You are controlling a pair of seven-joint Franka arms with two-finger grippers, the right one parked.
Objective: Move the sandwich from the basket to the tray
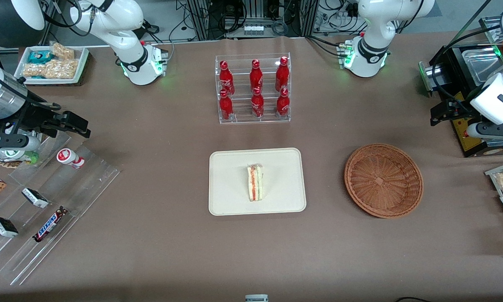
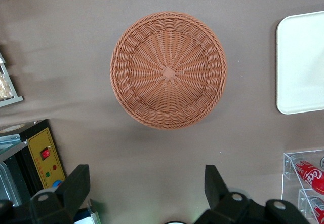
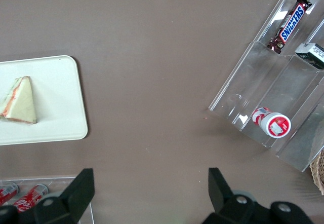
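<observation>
On the tray (image 1: 230, 197) lay the sandwich (image 1: 255, 183); beside it the basket (image 1: 383, 180) sat bare, gripper (image 2: 147, 188) above, jaws wide, holding nothing.

A brown table (image 1: 159, 138) carries a clear rack (image 1: 253, 117) of six red cola bottles (image 1: 256, 74) at mid-width, far from the front camera. Toward the parked arm's end, far back, a white tray (image 1: 80, 67) holds snack packs (image 1: 54, 67). Nearer the camera at that end, a clear stepped rack (image 1: 79, 188) bears a Snickers bar (image 1: 49, 224), a small red-and-white pot (image 1: 70, 158) lying on its side and two black-and-white bars (image 1: 35, 197). A black box (image 1: 471, 134) with a yellow panel sits at the working arm's end.
</observation>
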